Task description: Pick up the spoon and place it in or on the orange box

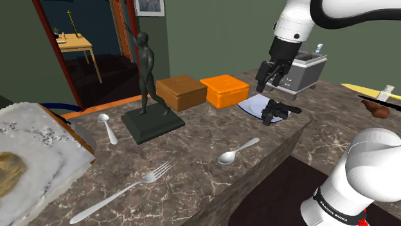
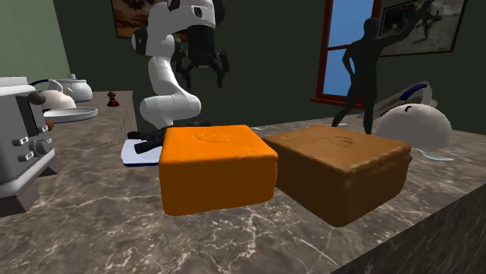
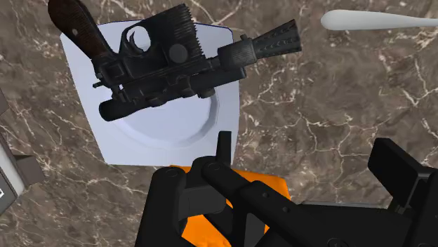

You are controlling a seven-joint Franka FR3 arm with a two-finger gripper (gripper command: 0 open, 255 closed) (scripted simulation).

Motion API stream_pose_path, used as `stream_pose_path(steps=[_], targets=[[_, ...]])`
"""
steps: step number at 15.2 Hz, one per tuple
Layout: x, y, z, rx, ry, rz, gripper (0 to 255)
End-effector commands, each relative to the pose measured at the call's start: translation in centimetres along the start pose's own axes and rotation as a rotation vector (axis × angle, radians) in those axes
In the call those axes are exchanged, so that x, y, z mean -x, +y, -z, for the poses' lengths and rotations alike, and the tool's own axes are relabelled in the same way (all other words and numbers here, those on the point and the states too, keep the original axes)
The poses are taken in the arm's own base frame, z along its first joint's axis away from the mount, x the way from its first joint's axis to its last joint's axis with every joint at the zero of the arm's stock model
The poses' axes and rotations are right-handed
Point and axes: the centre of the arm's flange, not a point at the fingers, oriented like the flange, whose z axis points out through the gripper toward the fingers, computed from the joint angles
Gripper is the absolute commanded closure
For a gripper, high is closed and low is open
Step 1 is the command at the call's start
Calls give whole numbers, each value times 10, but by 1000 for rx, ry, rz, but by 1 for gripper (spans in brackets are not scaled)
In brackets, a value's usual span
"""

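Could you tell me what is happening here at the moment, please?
The gripper hangs open and empty above the counter, over a plate bearing a black pistol, right beside the orange box. Nothing is picked up yet: a spoon lies near the counter's front edge, and a second spoon lies beside the statue.

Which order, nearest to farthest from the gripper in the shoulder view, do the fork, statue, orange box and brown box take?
1. Orange box, just left of the gripper.
2. Brown box, touching the orange one's left side.
3. Statue, further left.
4. Fork, lower left, toward the camera.
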Motion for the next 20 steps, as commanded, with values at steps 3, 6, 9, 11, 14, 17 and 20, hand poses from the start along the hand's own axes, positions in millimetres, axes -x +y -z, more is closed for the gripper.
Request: stream_pose_path(steps=[3,6,9,11,14,17,20], targets=[[6,-24,-11,4,2,-1,0],[15,-60,-28,9,5,-4,0],[24,-95,-45,14,7,-6,0],[30,-119,-56,18,9,-7,0],[39,-154,-73,23,12,-10,0],[47,-190,-91,28,15,-12,0],[56,-225,-108,33,18,-14,0]])
